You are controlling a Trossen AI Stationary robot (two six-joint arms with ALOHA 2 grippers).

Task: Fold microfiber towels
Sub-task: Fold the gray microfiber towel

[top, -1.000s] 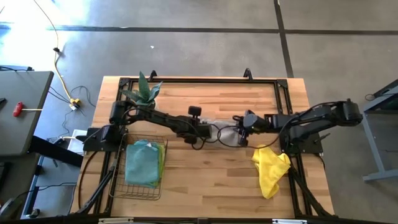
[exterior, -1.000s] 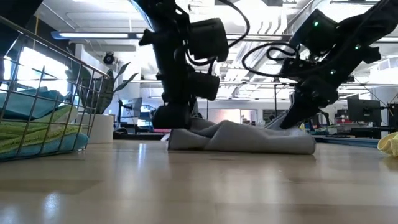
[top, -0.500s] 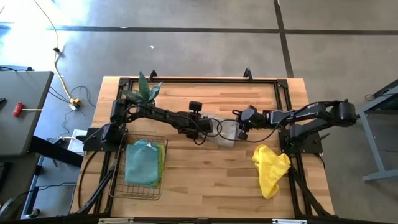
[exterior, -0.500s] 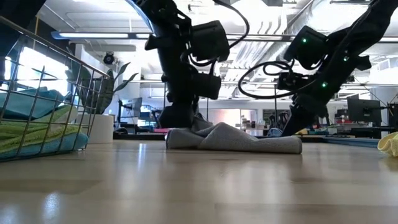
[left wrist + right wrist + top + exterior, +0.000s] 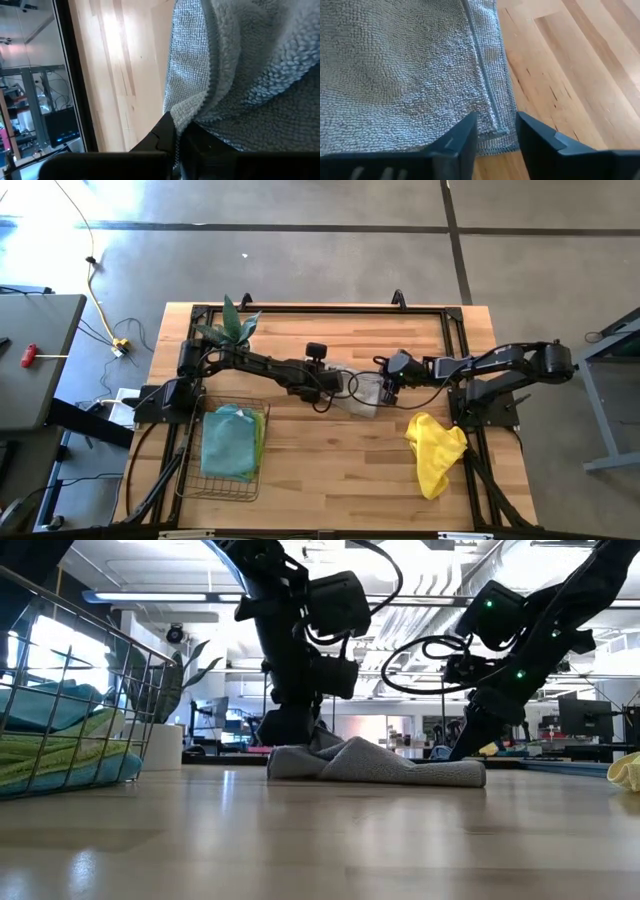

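Right hand (image 5: 385, 388) has let go of the pale grey towel (image 5: 362, 392): its fingers now stand apart just off the towel's right edge, where a second ago they were nearly together, with the cloth stretched out between the arms. Since then the towel has drawn in to a shorter, doubled shape at the middle of the table (image 5: 330, 470). Left hand (image 5: 335, 385) stays clamped together on the towel's left edge, keeping hold of it. I judge that a fold has just been laid and the right side released. A yellow towel (image 5: 436, 451) lies unfolded near the right edge; teal and lime ones sit stacked in the wire basket (image 5: 190, 480) towards the front left corner.
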